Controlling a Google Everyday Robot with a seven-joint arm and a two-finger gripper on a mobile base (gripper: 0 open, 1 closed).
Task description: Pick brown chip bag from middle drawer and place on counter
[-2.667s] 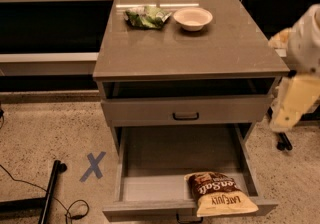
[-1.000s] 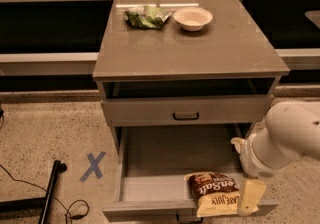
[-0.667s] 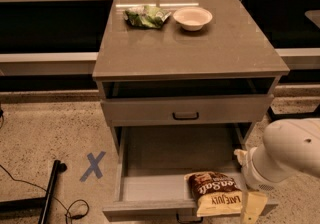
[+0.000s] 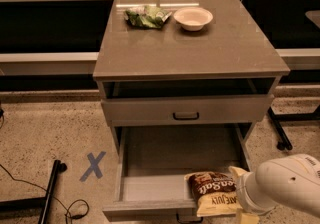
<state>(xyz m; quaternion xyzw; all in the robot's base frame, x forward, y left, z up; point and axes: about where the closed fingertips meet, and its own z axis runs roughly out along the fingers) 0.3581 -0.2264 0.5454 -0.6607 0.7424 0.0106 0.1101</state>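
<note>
The brown chip bag (image 4: 214, 192) lies flat in the front right corner of the middle drawer (image 4: 150, 188), which is pulled out wide. My gripper (image 4: 240, 193) is at the bag's right edge, low at the drawer's front right corner. It looks open, with one pale fingertip (image 4: 236, 171) above and another at the frame's bottom. The white arm behind it covers the drawer's right wall. The counter (image 4: 200, 48) is the glossy grey-brown top of the cabinet, above both drawers.
A green-and-white bag (image 4: 146, 17) and a pale bowl (image 4: 192, 18) sit at the counter's back. A shallower drawer with a black loop handle (image 4: 186, 115) is slightly out above the middle drawer. A blue X (image 4: 93, 165), black stand legs and cables lie on the floor at left.
The arm has swung down from beside the counter to the drawer's front right corner. In the last second it sank lower and a little left, staying by the bag. The bag has not moved.
</note>
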